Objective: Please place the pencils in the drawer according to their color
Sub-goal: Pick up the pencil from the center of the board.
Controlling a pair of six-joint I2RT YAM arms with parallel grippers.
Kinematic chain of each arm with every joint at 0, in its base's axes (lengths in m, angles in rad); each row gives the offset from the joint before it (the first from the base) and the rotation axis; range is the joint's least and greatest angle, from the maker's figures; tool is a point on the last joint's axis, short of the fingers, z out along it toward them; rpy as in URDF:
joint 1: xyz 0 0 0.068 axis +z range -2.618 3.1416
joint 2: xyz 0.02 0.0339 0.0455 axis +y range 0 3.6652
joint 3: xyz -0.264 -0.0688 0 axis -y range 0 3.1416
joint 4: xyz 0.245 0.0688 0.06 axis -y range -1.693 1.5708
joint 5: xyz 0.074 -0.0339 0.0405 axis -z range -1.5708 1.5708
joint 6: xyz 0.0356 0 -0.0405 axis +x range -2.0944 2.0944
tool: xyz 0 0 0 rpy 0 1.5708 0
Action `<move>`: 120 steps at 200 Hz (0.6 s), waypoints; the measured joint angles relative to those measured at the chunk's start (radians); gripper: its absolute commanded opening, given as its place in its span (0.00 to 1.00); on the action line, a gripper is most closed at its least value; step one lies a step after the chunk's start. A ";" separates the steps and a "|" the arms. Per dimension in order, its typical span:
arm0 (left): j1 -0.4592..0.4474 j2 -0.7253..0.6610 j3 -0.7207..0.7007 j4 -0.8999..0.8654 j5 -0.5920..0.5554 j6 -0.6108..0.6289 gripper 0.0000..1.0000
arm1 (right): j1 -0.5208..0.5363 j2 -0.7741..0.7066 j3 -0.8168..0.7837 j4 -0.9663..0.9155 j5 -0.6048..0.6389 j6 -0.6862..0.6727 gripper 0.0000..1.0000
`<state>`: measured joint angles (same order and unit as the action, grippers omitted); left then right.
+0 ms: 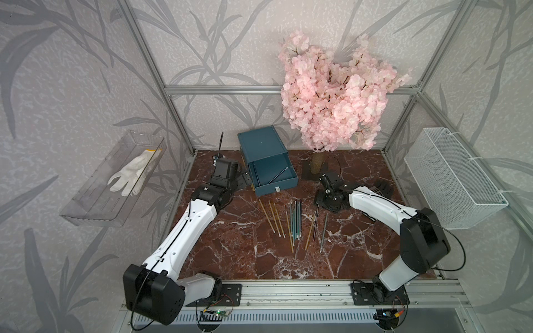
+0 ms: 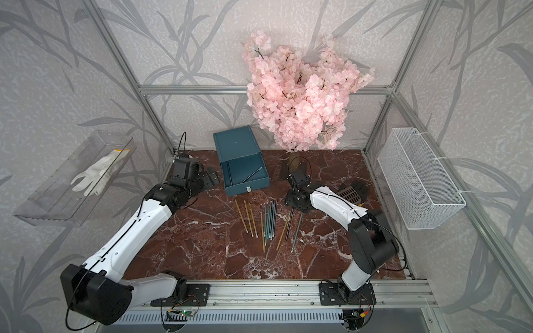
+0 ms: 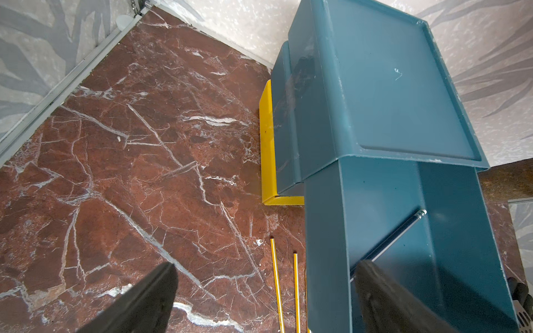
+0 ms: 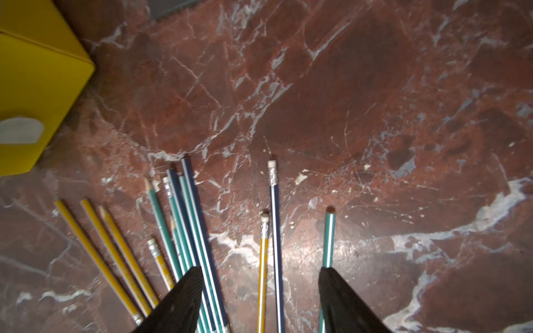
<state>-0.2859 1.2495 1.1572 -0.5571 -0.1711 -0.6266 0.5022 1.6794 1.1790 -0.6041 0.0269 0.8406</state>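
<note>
My right gripper [image 4: 259,271] hangs low with its jaws apart and empty, over the pencils [image 4: 184,230] fanned out on the table [image 1: 230,253]. They lie just in front of the drawer [image 1: 261,144]. My left gripper [image 3: 265,265] is spread wide beside the drawer's side. Its top tray is pulled out, with a dark pencil [image 1: 278,176] lying aslant inside. A yellow tray [image 3: 266,144] juts out at the bottom. A pink tree [image 1: 331,95] stands behind.

Place: lab robot test cell, dressed like a home
Frame: silver aluminium profile bars [image 1: 219,90] around the bench
Walls: grey leaf-patterned wallpaper panels [image 1: 72,72]
Surface: red-brown marble-look tabletop [image 1: 230,253]
Decor: pink artificial blossom tree [image 1: 331,98]
</note>
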 measured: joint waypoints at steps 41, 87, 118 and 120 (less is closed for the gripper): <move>0.000 0.018 0.000 0.000 0.012 0.004 1.00 | -0.011 0.154 0.105 -0.029 0.000 -0.069 0.57; 0.000 0.019 0.000 0.003 0.017 0.005 1.00 | -0.013 0.235 0.144 -0.048 0.013 -0.115 0.49; 0.000 0.019 0.000 0.005 0.022 0.004 1.00 | -0.016 0.270 0.171 -0.053 0.018 -0.136 0.45; 0.000 0.019 0.000 0.005 0.022 0.004 1.00 | -0.017 0.273 0.174 -0.053 0.018 -0.137 0.45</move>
<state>-0.2859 1.2686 1.1572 -0.5526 -0.1490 -0.6224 0.4850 1.9526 1.3525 -0.6571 0.0448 0.7033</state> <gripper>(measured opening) 0.999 0.461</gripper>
